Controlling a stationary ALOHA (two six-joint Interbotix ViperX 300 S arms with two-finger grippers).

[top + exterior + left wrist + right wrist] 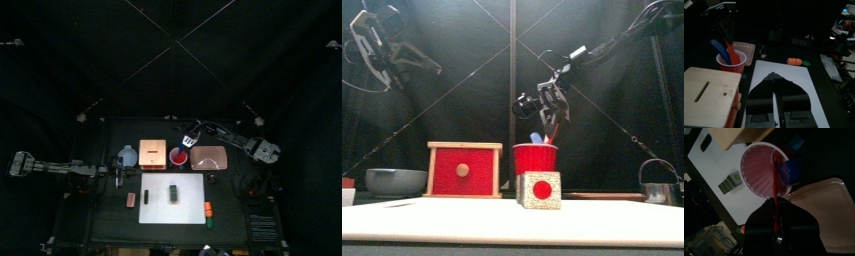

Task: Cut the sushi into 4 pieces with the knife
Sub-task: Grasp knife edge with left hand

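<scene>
The right end effector (549, 108) hangs directly above the red cup (536, 158), pinching the upper end of the red knife (774, 178). The knife's lower end sits inside the cup next to the blue knife (791, 172). Below this end effector and toward the counter's front, the sushi roll (174, 190) lies on the white board (187, 200) (its red-dotted end faces front). The left end effector (775, 80), pressed together, hovers with the wooden box (711, 95) just beside it.

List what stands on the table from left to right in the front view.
Blue-grey bowl, wooden box, red cup with the right gripper shut on its red knife, metal pot.
</scene>
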